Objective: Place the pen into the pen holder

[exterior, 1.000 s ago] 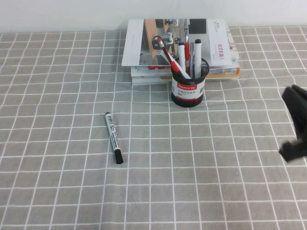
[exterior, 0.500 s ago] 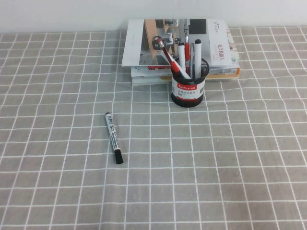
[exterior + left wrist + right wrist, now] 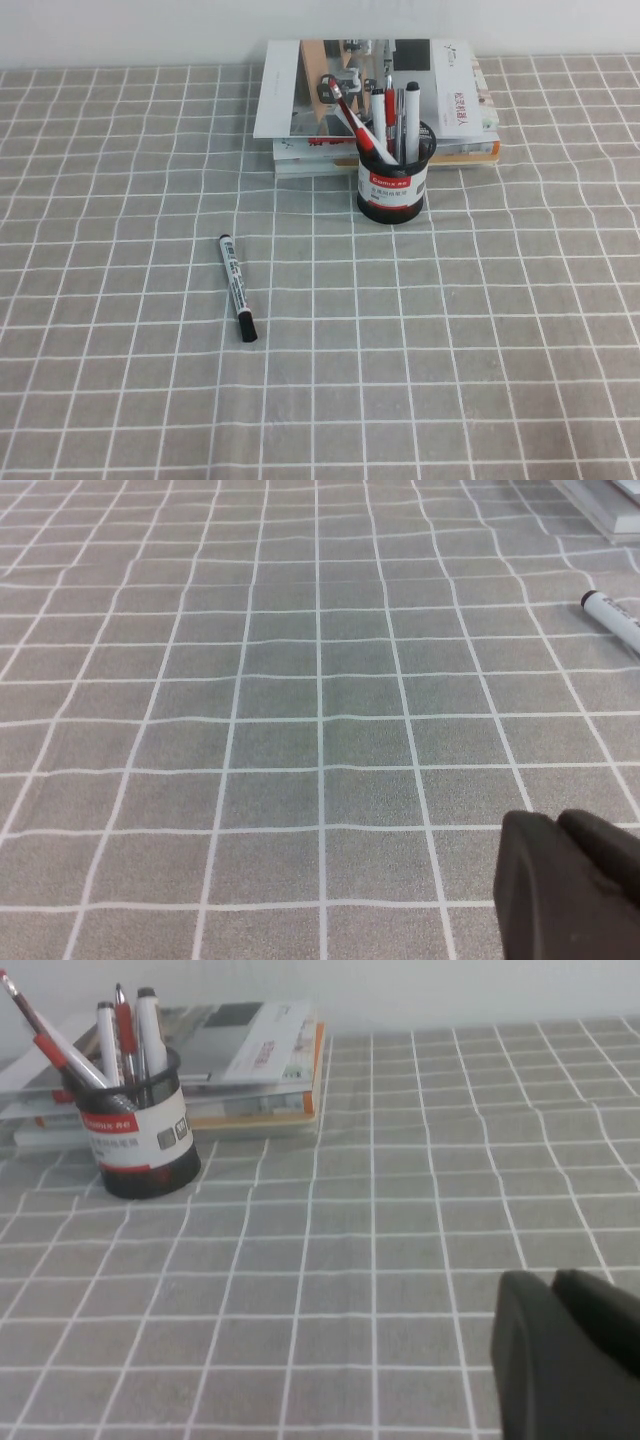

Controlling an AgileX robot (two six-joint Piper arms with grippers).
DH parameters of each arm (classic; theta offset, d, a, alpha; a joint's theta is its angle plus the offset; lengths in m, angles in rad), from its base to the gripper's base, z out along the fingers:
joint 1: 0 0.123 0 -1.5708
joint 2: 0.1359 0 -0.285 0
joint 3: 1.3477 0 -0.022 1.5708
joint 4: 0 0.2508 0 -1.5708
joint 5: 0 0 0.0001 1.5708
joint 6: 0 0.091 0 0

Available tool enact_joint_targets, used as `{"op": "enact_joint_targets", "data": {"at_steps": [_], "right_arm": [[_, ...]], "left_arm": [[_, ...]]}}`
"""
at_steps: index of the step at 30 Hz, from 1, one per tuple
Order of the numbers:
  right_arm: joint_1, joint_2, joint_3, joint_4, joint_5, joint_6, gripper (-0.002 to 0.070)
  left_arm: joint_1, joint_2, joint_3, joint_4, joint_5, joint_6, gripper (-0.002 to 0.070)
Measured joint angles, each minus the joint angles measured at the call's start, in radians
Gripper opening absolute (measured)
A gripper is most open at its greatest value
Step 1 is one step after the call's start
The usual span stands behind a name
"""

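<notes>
Pen upright in pen holder; both grippers, left and right, over open cloth, jaws together.

We see only matte black, rounded, blocky finger ends of our left gripper and right gripper; no cables, screws or markings show on them.
</notes>
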State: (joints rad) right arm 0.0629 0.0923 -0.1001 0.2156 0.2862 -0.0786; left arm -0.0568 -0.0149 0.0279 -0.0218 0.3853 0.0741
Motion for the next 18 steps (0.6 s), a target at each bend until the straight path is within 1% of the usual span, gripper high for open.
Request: {"op": "enact_joint_targets", "data": {"at_steps": [3,5,10,14,18], "right_arm": [[-0.002,-0.02,0.0,-0.001,0.037,-0.002,-0.0012],[-0.002,-0.022,0.012,-0.001,0.03,-0.002,-0.0012],[-0.003,-0.04,0.117,-0.016,-0.092,-0.002,-0.0012],[-0.012,-0.097,0.126,-0.046,-0.027,0.033,-0.0012],[-0.014,-0.1,0.128,-0.169,0.069,0.175,-0.0012]], "left_arm": [[0.0,0.0,0.0,0.0,0.0,0.0,-0.0003],[0.0,0.0,0.0,0.0,0.0,0.0,-0.0003],[0.0,0.0,0.0,0.0,0.0,0.0,-0.0003],[0.0,0.0,0.0,0.0,0.0,0.0,-0.0003],[0.0,0.0,0.0,-0.001,0.0,0.0,-0.0003]]}}
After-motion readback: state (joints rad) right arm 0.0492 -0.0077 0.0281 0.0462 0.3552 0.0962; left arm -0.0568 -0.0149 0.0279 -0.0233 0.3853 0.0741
